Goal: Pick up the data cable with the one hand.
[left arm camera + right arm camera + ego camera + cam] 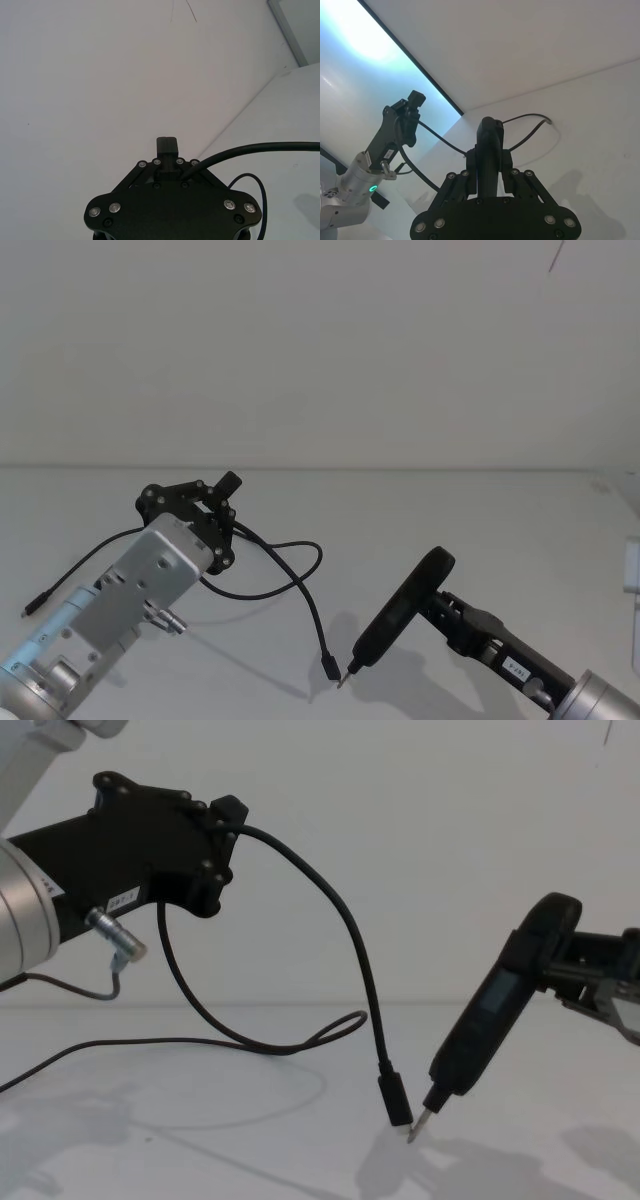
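The left tool (228, 815), raised above the white tabletop (560, 1060), pinches the data cable (355, 945), whose plug hangs just beside the tip of the screwdriver (495, 1005) clamped in the right tool (440, 605).

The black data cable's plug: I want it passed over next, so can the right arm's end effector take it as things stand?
Probably not: the right end effector is shut on a black pen-shaped screwdriver, though the plug, dangling from the left end effector, hangs unobstructed beside its tip.
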Robot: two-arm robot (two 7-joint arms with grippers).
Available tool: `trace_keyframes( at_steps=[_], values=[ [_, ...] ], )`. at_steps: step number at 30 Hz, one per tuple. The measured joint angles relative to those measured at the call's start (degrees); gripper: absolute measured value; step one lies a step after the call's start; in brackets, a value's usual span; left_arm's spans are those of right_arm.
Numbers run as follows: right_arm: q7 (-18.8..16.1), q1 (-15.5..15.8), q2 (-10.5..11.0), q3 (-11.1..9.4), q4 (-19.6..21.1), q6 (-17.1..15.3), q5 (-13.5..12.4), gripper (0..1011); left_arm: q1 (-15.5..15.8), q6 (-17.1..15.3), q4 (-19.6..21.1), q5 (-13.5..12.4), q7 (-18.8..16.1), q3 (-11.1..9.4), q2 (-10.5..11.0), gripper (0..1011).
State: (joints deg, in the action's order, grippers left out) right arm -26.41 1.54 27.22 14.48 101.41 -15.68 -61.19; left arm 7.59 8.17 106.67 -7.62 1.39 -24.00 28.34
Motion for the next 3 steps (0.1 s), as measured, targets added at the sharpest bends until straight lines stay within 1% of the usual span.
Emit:
trace_keyframes(
  at_steps=[3],
  values=[
    [0.05,-0.05,0.03,0.09,-0.05,0.05,-0.01,279,0.00,0.00,0.00,0.00,0.00,0.00,0.00,0]
  ],
)
